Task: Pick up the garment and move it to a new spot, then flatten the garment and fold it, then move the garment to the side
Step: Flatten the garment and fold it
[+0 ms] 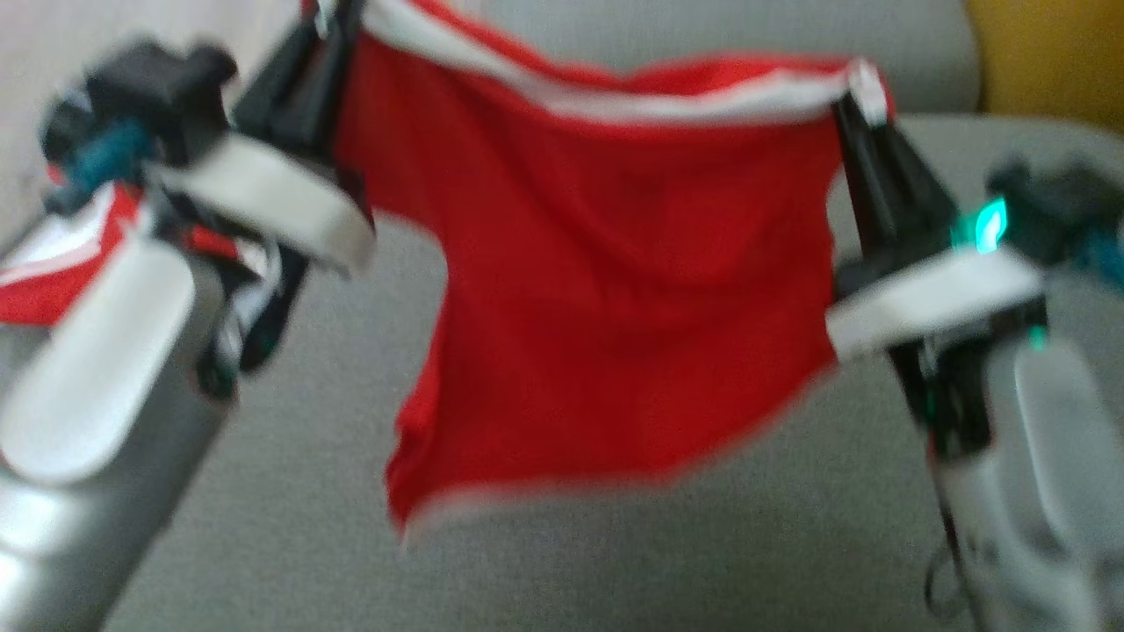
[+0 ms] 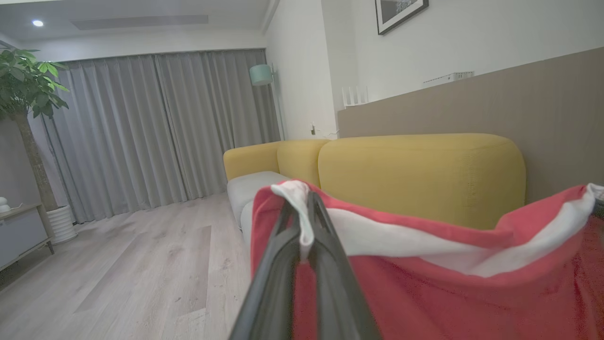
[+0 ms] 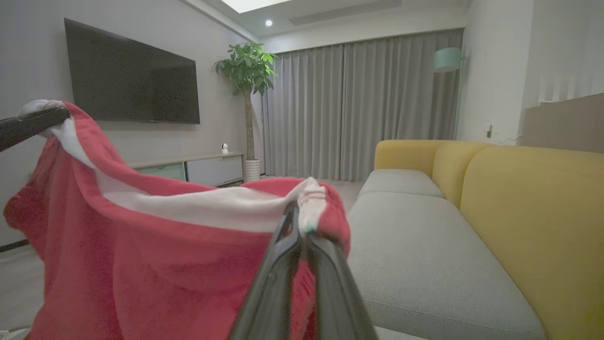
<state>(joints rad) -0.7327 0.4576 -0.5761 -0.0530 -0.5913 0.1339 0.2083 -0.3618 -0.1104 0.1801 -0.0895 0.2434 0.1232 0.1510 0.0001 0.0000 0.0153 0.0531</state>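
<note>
Above the grey sofa seat, the left gripper is clenched on one top corner of the garment. The right gripper is clenched on the other top corner. Each pinches the white band that runs along the upper edge. One garment is held by two grippers. It is red cloth with a pale trim along its lower hem. It hangs spread between the grippers with the banded edge sagging in the middle. The head view is blurred, so I cannot tell whether the hem touches the seat. A yellow backrest stands behind it.
</note>
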